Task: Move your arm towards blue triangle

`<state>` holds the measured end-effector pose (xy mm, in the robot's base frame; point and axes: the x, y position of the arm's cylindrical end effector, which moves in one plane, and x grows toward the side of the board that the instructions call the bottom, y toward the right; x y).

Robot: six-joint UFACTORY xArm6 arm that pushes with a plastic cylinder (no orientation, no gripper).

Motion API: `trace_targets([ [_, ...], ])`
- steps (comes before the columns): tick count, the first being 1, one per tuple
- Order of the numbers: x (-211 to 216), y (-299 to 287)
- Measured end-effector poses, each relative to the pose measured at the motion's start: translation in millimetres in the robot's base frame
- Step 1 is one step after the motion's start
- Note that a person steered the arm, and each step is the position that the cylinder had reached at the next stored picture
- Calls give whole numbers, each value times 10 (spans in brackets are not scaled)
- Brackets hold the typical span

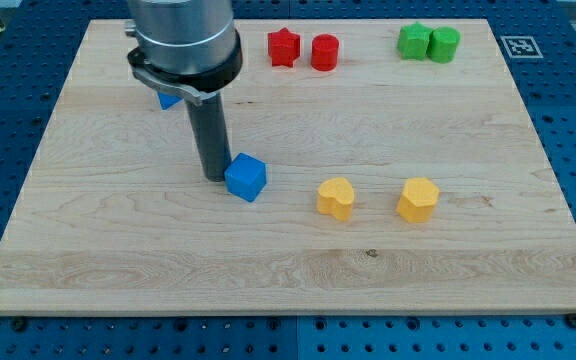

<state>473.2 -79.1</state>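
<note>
My tip (214, 177) is resting on the wooden desk (118, 240), near the middle of its left half. It is sitting just beside the blue cube (246, 177), on the cube's left side, and it looks like it is touching it or almost touching it. The arm is not carrying a pincer, only the dark rod, so nothing is being held.

The blue triangle (169, 99) is lying up toward the view's top, behind the big grey arm. The arm is hiding most of it, so only a small blue corner is peeking out, and its shape is hard to tell.

A red star (284, 47) and a red cylinder (325, 52) are sitting side by side near the top edge. Two green blocks (429, 43) are sitting together to their right, touching each other. A yellow heart (335, 198) and a yellow hexagon block (418, 199) are sitting apart, to the right of the blue cube.
</note>
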Motion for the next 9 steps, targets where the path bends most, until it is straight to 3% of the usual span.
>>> trace_targets([
  [2, 142, 57],
  [4, 142, -594],
  [6, 142, -594],
  [7, 9, -770],
  [9, -694, -1715],
])
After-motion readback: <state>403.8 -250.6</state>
